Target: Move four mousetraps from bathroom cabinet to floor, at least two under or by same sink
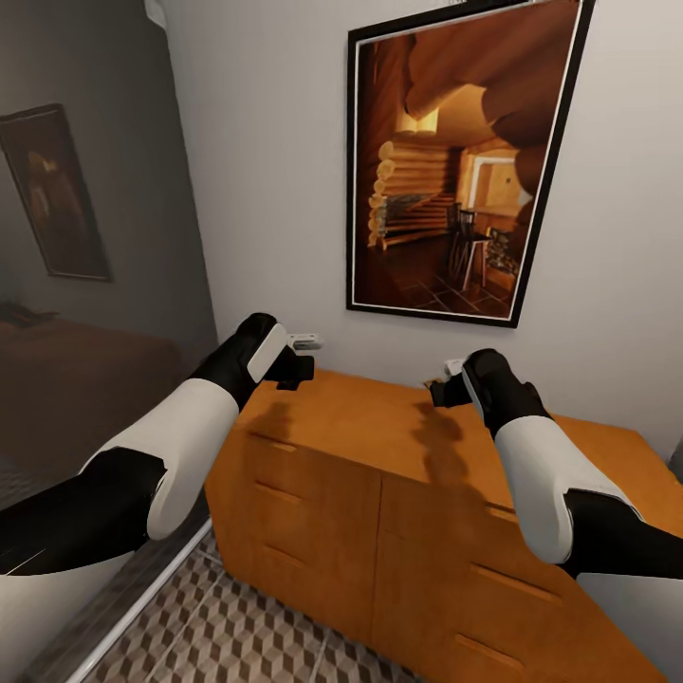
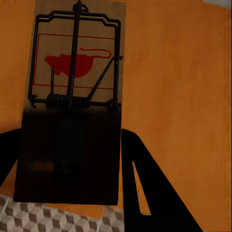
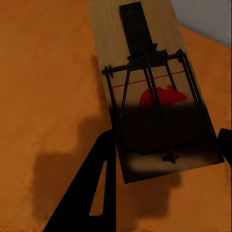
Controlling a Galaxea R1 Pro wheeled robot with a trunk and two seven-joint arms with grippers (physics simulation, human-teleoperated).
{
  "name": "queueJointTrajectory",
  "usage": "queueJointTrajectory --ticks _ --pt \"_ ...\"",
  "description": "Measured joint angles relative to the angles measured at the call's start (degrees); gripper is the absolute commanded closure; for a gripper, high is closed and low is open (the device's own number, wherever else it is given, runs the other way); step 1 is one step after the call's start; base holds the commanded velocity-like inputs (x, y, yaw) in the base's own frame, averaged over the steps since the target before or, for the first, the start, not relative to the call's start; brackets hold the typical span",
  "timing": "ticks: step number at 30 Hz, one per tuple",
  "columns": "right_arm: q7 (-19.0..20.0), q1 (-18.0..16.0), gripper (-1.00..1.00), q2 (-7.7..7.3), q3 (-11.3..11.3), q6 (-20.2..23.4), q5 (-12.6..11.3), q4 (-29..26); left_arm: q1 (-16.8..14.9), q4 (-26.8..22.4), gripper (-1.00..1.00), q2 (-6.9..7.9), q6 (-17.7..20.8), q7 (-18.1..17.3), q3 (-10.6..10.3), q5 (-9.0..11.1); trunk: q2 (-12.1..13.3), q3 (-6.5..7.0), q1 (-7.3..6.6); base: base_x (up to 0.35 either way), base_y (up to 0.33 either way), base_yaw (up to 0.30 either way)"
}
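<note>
Both arms hover over the cabinet (image 1: 379, 446) top, each carrying a mousetrap: the left gripper (image 1: 302, 353) pinches one mousetrap (image 2: 72, 106) between its fingers (image 2: 150, 183), the right gripper (image 1: 442, 382) pinches another (image 3: 150, 92), each trap's long axis running out along the fingers. No other traps are visible. The bathroom floor (image 1: 237, 626) lies at about 7 o'clock from the left gripper, so the left arm seems nearer to setting down.

2 mousetraps, wood w/ red mouse print: one (image 2: 72, 111) | other (image 3: 154, 92) | both above cabinet (image 1: 379, 446) top
</note>
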Motion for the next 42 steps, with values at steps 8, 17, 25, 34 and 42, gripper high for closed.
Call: queueJointTrajectory --ticks 8,17,25,34,42 --pt "0.00 -0.01 1.00 -0.79 0.01 -0.07 0.02 0.00 0.00 0.48 1.00 0.00 0.00 0.05 0.00 -0.03 0.00 0.47 0.00 0.000 0.000 -0.201" --pt "-0.02 0.00 1.00 -1.13 -0.06 -0.08 0.00 0.01 0.00 1.69 1.00 0.00 -0.07 0.18 0.00 -0.16 0.00 1.01 0.00 0.000 0.000 -0.196" --pt "-0.06 0.00 1.00 -1.36 -0.14 -0.09 0.02 0.08 0.00 1.74 1.00 0.00 -0.07 0.20 -0.02 -0.16 0.00 1.51 0.00 0.000 0.000 -0.192" --pt "-0.08 -0.02 1.00 -1.73 -0.19 -0.09 -0.05 0.08 0.01 1.78 1.00 0.00 -0.06 0.20 0.01 -0.17 0.00 1.97 0.00 0.000 0.000 -0.130" --pt "-0.09 -0.01 1.00 -1.75 -0.19 -0.09 -0.05 0.09 0.01 1.80 1.00 0.00 -0.07 0.19 0.03 -0.17 0.00 2.00 0.00 0.000 0.000 -0.006"
